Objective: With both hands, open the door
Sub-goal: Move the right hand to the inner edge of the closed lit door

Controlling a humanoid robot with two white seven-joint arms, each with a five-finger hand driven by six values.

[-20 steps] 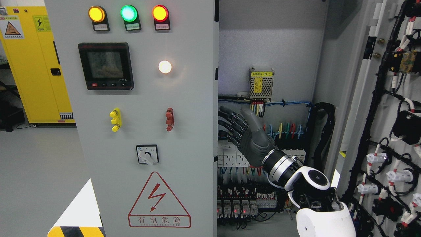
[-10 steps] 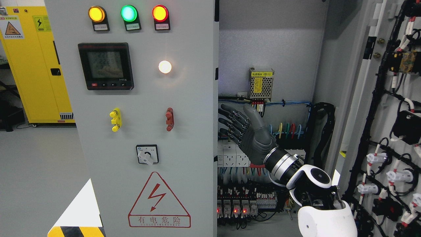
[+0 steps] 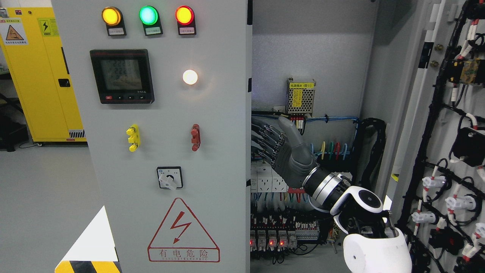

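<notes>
The grey door [image 3: 166, 151] is seen at the left, beside the open cabinet [image 3: 322, 57]. The right robot hand [image 3: 282, 149] is held spread, empty, at the door's edge. A yellow cabinet [image 3: 41, 76] is seen behind.

A grey floor [image 3: 41, 197] carries the yellow cabinet [image 3: 41, 76] and the grey electrical cabinet [image 3: 212, 235].

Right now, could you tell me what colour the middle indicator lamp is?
Green, lit; the middle lamp shows best in the head view.
</notes>
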